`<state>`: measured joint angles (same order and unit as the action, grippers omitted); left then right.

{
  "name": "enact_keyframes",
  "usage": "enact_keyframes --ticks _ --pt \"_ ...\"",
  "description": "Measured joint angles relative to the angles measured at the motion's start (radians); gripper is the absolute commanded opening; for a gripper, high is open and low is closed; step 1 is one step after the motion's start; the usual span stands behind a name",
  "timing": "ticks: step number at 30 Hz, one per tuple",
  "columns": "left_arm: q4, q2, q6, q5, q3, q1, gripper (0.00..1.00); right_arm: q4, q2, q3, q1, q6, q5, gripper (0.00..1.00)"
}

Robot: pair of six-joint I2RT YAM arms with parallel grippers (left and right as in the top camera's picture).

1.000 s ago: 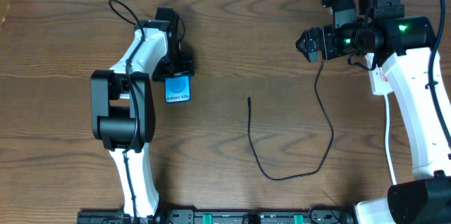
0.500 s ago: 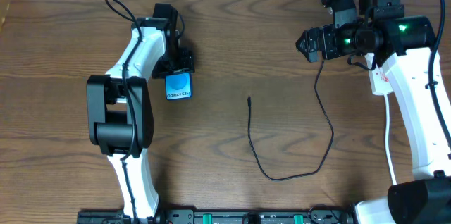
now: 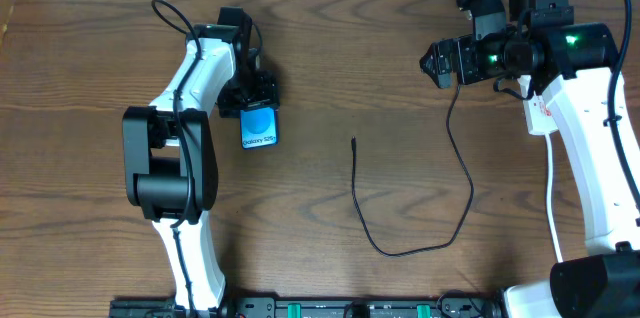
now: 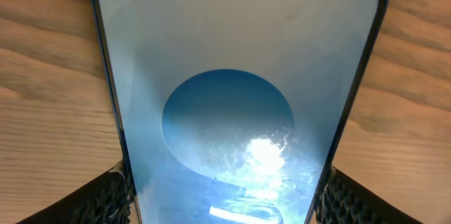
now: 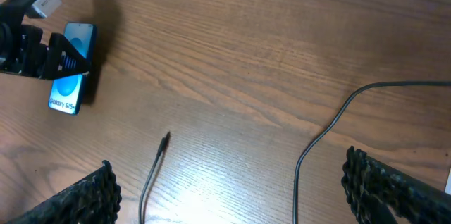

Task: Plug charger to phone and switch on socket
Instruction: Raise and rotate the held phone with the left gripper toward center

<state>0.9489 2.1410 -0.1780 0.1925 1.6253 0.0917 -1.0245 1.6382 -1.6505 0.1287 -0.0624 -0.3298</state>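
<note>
The phone (image 3: 258, 128), blue screen up with white text, is held just above the table, left of centre. My left gripper (image 3: 250, 98) is shut on its sides near the middle. In the left wrist view the phone (image 4: 232, 111) fills the frame between both fingers (image 4: 225, 182). The charger cable (image 3: 400, 253) loops across the middle, and its small plug tip (image 3: 354, 142) lies free right of the phone. Its other end runs up under my right arm and is hidden. My right gripper (image 3: 437, 63) is open and empty above the table at the far right. Its view shows the tip (image 5: 165, 139) and the phone (image 5: 70, 90).
A white piece with red marks (image 3: 536, 113) shows beside my right arm, mostly hidden by it; it looks like the socket. The brown wooden table (image 3: 330, 38) has its far edge along the top of the overhead view.
My left gripper has shifted the phone a little to the right and toward the front. The right arm and the cable have not moved.
</note>
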Motion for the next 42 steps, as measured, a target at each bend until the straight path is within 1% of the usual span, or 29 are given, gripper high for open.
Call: enact_keyframes --ticks 8,18,23,31,37,42 --pt "0.025 0.000 -0.003 0.105 0.000 0.000 0.74 0.000 0.000 0.000 0.000 0.000 0.000 0.99" --pt "0.037 0.000 -0.015 0.197 0.000 0.000 0.74 -0.004 0.000 0.000 0.000 0.000 0.000 0.99" --pt "0.036 0.000 -0.053 0.257 0.000 -0.006 0.74 -0.004 0.000 0.000 0.000 0.000 0.000 0.99" --pt "0.036 0.000 -0.097 0.409 0.000 -0.058 0.74 -0.004 0.000 0.000 0.000 0.000 0.000 0.99" --pt "0.035 0.000 -0.154 0.512 0.000 -0.084 0.74 -0.005 0.000 0.000 0.000 0.000 0.000 0.99" --pt "0.035 0.000 -0.228 0.581 0.000 -0.092 0.74 -0.005 0.000 0.000 0.000 0.000 0.000 0.99"
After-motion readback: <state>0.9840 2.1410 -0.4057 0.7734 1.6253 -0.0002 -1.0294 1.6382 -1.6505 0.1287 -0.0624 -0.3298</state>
